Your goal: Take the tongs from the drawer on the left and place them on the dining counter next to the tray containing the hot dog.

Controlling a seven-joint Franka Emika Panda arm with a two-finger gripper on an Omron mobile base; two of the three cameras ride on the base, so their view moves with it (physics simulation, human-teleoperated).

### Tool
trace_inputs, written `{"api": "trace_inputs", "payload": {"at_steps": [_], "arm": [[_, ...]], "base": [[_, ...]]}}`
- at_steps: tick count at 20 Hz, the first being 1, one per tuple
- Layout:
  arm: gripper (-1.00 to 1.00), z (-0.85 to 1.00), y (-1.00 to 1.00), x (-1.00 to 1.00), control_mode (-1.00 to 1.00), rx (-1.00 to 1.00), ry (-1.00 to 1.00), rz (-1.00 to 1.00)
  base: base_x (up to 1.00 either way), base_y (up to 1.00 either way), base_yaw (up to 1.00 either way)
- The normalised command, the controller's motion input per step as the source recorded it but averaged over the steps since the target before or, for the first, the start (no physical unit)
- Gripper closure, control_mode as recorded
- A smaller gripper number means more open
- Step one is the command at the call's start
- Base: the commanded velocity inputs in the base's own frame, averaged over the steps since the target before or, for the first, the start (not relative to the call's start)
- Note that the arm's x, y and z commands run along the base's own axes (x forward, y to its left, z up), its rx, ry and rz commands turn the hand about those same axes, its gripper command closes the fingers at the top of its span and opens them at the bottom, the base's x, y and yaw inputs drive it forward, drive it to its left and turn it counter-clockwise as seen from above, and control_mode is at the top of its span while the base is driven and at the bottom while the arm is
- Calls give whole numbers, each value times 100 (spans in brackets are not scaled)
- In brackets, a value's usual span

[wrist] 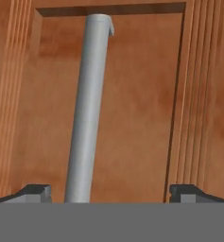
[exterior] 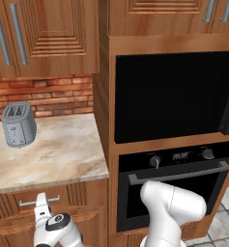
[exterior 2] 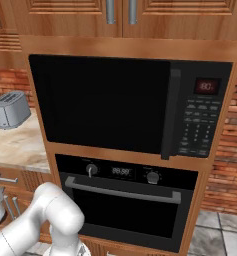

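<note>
Gripper (wrist: 108, 191) open, its 2 tips spread wide just in front of the drawer (wrist: 132, 108) panel. Silver handle (wrist: 87, 108) runs between the tips, nearer one, untouched. Drawer shut under the counter's (exterior: 53, 154) front edge.

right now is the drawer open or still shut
Shut. The drawer front sits flush under the counter, and the open gripper straddles its handle without pulling.
</note>
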Motion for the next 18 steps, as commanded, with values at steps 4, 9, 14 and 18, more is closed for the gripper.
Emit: {"api": "trace_inputs", "payload": {"at_steps": [4,9,14,18], "arm": [[-100,-14,7,15,-100,0,0,0],[-100,-20,4,16,-100,0,0,0],[-100,-15,0,15,-100,0,0,0],[-100,-16,0,21,-100,0,0,0]], "base": [[0,0,0],[0,0,0],[0,0,0],[0,0,0]]}}
